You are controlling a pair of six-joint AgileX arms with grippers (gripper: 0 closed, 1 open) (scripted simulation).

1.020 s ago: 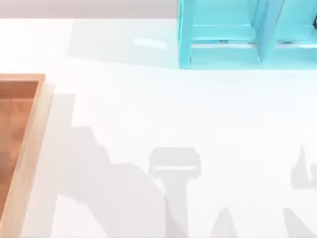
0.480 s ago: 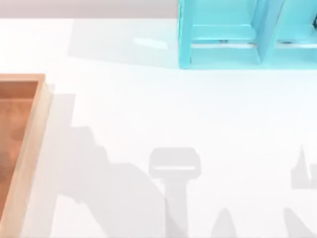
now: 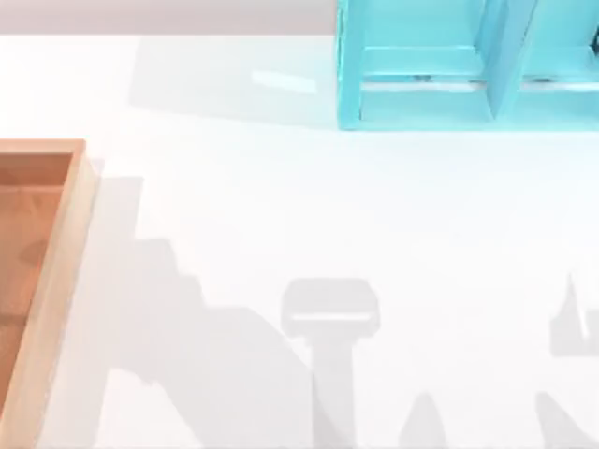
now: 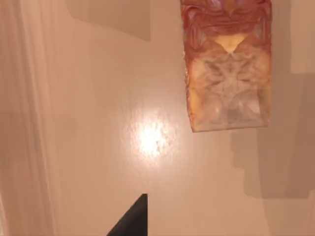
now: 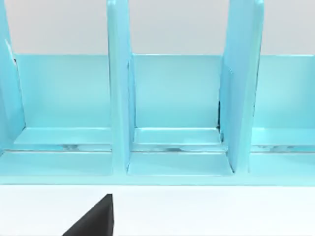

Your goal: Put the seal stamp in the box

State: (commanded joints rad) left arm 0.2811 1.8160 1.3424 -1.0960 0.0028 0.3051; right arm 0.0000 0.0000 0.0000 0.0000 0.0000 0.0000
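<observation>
The seal stamp (image 4: pixel 227 73), reddish-brown and mottled with a paler tan end, is on the orange-brown floor of the box (image 4: pixel 98 98) in the left wrist view, casting a shadow beside it. One dark fingertip (image 4: pixel 132 220) of my left gripper shows there, well apart from the stamp, with nothing held. In the top view the box (image 3: pixel 58 271) lies at the table's left edge, with its light rim and part of its floor in sight. A dark fingertip (image 5: pixel 94 219) of my right gripper shows in front of the turquoise shelf.
A turquoise blue shelf frame (image 3: pixel 468 65) with upright dividers (image 5: pixel 118 98) stands at the back right of the white table (image 3: pixel 328 206). Arm shadows fall across the table's front half.
A faint dark patch on the box floor has shifted a little toward the back in the top view. Nothing else has moved.
</observation>
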